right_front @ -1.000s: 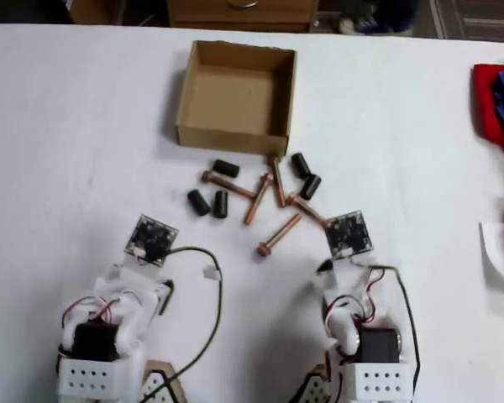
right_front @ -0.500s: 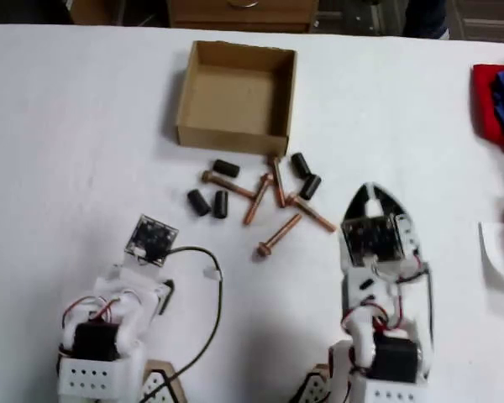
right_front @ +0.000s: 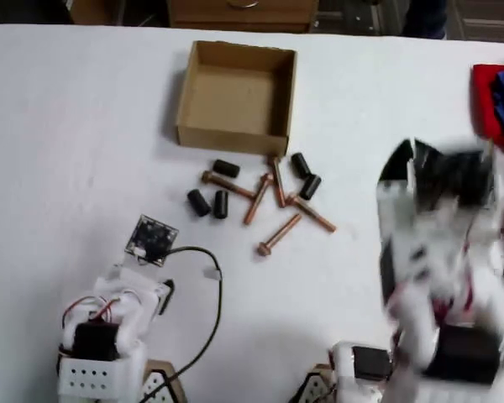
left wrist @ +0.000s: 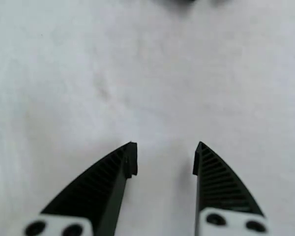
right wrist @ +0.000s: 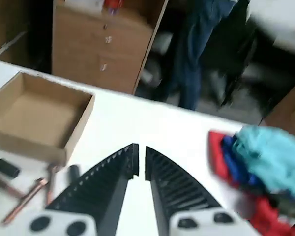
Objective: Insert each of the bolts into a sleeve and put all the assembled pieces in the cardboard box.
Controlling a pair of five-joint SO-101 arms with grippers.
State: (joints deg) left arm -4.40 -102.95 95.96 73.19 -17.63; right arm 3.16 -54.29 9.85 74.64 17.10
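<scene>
The open cardboard box [right_front: 239, 96] stands at the back middle of the white table, with nothing inside. In front of it lie several copper bolts [right_front: 279, 234] and several short black sleeves [right_front: 199, 202], loose and apart. My left arm sits folded at the front left; its gripper [left wrist: 163, 157] is open over bare table, holding nothing. My right arm is raised and blurred at the right, away from the parts. Its gripper [right wrist: 139, 161] is shut with nothing in it and points toward the table's far edge, with the box [right wrist: 39, 115] and bolts [right wrist: 27, 196] off to one side.
A red and blue cloth [right_front: 496, 92] lies at the table's right edge, also seen as a cloth [right wrist: 265, 167] from the right wrist. A white object [right_front: 496, 252] sits at the right edge. A cable [right_front: 212, 277] loops beside the left arm. A wooden cabinet [right wrist: 103, 44] stands beyond the table.
The right arm has risen from its folded place at the front edge and swung up and to the right, away from the bolts. The left arm and the parts have stayed still.
</scene>
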